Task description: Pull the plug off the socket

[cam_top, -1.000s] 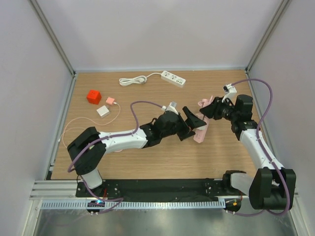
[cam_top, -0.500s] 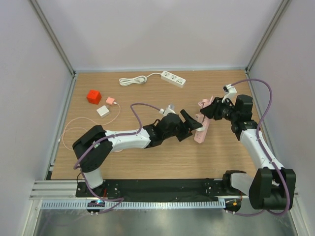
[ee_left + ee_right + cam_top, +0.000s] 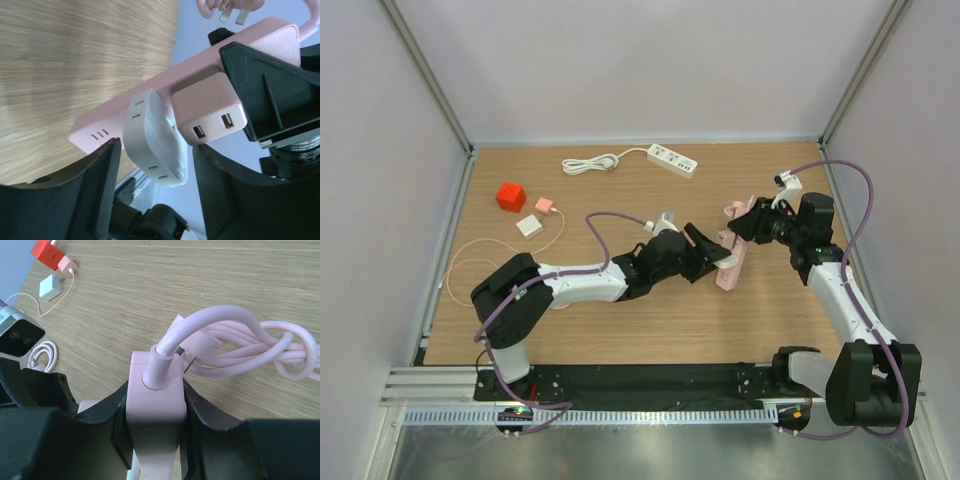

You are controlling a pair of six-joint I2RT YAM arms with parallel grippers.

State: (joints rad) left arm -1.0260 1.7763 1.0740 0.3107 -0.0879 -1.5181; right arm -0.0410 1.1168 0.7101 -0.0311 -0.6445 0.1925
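My right hand (image 3: 155,432) is clenched on the cable end of the pink power strip (image 3: 150,82), bracing it. My left hand (image 3: 156,150) straddles the white plug (image 3: 152,135), which sits seated in the strip between my fingers (image 3: 100,190). They stand just beside its flanks, and I judge them not clamped on it yet. The pink adapter (image 3: 207,112) is plugged in right beside it, toward my right hand. I should pinch the plug's flat sides squarely, miss the adapter, and pull straight out along the prongs. Under both hands is the wood-grain table (image 3: 650,330). Pale walls (image 3: 640,70) close it in, and a white strip (image 3: 672,158) and a red cube (image 3: 510,196) lie well beyond my left hand.
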